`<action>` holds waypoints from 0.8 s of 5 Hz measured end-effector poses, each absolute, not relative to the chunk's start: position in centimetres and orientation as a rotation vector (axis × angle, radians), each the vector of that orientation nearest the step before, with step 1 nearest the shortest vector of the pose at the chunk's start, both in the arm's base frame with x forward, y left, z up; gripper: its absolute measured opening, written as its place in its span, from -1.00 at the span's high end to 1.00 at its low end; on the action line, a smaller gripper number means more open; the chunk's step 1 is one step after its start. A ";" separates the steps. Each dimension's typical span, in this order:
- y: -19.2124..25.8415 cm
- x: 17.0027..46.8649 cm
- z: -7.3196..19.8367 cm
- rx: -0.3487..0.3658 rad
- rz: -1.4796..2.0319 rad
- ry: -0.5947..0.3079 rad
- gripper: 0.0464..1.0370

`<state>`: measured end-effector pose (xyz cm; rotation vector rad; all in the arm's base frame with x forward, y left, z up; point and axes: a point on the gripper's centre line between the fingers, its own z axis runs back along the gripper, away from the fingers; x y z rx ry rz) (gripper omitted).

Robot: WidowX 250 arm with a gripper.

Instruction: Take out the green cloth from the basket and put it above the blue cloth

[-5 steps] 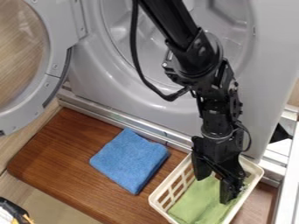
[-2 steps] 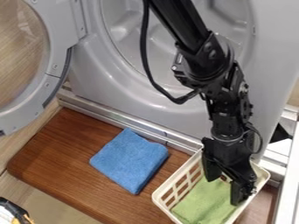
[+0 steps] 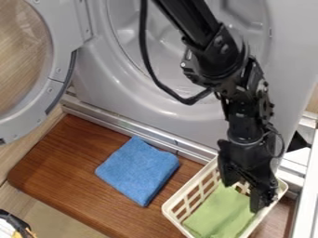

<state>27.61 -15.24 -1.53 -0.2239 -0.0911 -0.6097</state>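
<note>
The black two-finger end effector (image 3: 243,192) is hanging spread over the rumpled green cloth (image 3: 214,215) inside the cream plastic basket (image 3: 167,210), apparently lining up the grasp, next needing to lower and pinch.

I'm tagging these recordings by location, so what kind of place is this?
Probably a laundry area: a grey front-loading washer or dryer with its round door open, and a cream plastic basket holding a folded green cloth.
</note>
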 end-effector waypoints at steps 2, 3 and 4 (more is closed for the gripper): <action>-15.8 27.4 -2.7 -0.255 -0.629 -0.086 -0.92; -15.8 27.5 -3.6 -0.257 -0.626 -0.065 -0.92; -15.9 27.5 -4.2 -0.271 -0.617 -0.047 -0.92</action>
